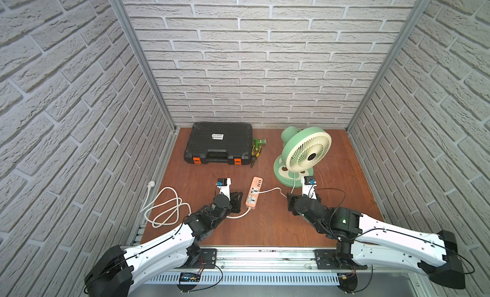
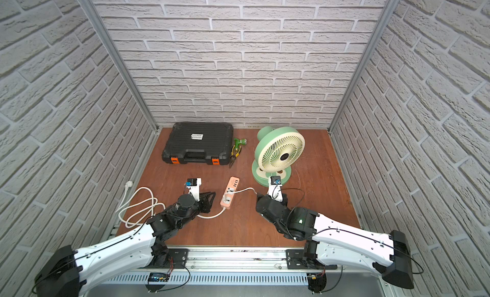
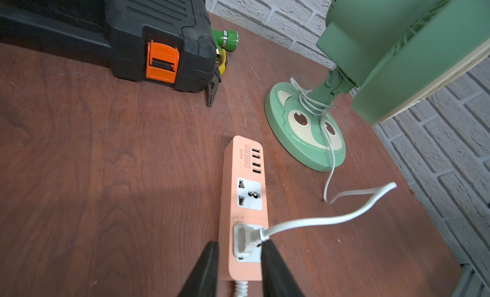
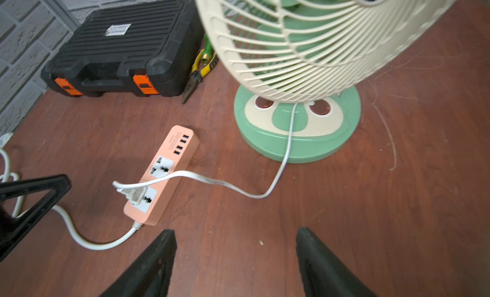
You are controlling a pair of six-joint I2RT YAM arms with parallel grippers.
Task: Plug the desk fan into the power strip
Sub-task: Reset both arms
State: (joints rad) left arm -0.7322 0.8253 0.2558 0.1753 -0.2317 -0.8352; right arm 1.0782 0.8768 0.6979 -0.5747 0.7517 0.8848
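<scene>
Now plug [image 4: 136, 196] is sitting in strip [image 1: 255, 195], long axis running 1-to-7 o'clock; left tool [image 3: 240, 244], nearer, is waiting at its 9 o'clock, jaws apart and empty, as are right tool's.

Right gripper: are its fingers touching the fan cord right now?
Apart. In the right wrist view the right gripper has its fingers spread, and bare table lies plainly between them and the white fan cord.

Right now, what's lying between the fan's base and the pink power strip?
Only the thin white cord of the desk fan: in the right wrist view it crosses the wooden table from the base to its plug in the power strip.
</scene>
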